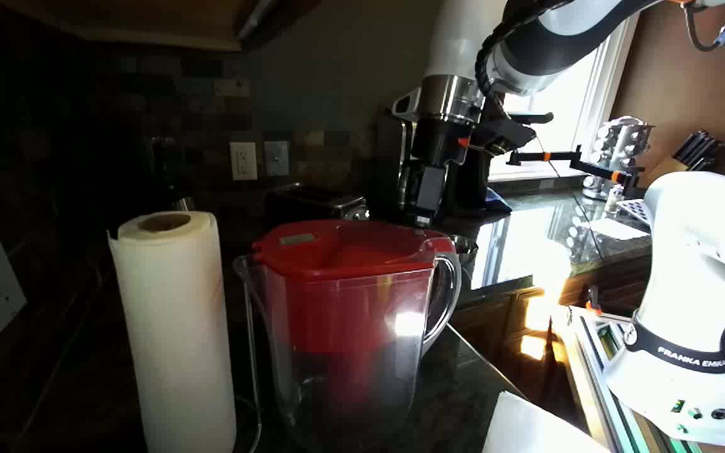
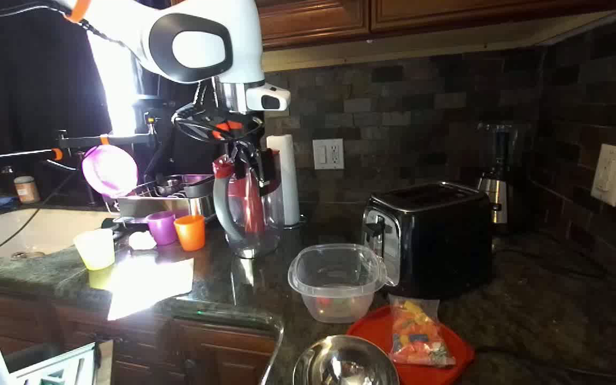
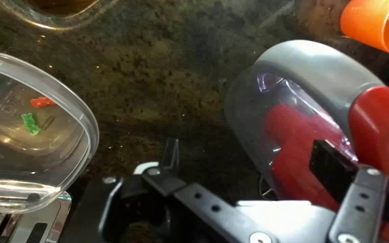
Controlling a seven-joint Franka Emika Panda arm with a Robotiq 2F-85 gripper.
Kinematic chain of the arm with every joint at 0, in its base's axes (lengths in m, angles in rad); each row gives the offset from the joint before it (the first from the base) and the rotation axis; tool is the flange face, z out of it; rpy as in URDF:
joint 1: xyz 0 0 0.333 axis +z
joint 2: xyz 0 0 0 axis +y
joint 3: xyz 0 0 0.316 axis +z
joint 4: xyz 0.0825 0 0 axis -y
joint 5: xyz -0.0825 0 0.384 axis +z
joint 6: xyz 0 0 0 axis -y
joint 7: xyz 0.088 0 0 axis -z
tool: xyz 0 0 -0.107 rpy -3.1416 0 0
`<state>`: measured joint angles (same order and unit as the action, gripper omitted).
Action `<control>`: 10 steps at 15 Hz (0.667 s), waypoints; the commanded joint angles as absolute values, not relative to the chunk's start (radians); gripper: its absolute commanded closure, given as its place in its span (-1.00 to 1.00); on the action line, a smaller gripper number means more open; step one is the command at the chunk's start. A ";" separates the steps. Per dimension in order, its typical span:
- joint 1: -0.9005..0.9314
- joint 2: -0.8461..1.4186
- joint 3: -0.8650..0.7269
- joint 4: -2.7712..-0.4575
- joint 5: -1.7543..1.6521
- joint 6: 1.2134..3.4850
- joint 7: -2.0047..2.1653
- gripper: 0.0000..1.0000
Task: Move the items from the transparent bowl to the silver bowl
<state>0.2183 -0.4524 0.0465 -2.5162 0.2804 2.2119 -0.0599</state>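
Across the mottled dark stone surface [image 3: 160,87], a squarish bowl of transparent plastic [image 2: 340,290] is standing close beside a glossy black toaster [image 2: 431,240], mouth up and lidless, presumably leaving an easy way in from above. Inside, two of the task's items are lying on the bottom: a small knobbly green candy [image 3: 30,124] and a small red candy [image 3: 42,102], near each other but apart, so a single pinch is probably going to catch just one

Near it, a round bowl of polished silver metal [image 2: 313,369] is sitting, likely so that each carry is staying short; glare is hiding whatever it may be holding. Close to both, a see-through bag of colourful pieces [image 2: 420,331] is lying partly over a flat red tray [image 2: 460,347], seemingly as stock kept out of the way

Black and two-fingered, the pincer [image 3: 247,153] is hanging near a clear pitcher with a red top and grey handle [image 1: 343,302], its fingers [image 3: 333,168] standing wide apart, nothing gripped between them; whether it is touching the pitcher, the views are not settling. That spread is suiting a drop around a small piece, though the pincer is not yet standing over the candies. With both pieces waiting in the transparent bowl, the transfer is looking unfinished
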 commanded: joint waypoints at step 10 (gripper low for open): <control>0.162 -0.472 0.060 -2.539 0.235 2.225 -0.034 -1.00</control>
<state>0.2053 -0.4524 0.0474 -2.5162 0.2741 2.2119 -0.0565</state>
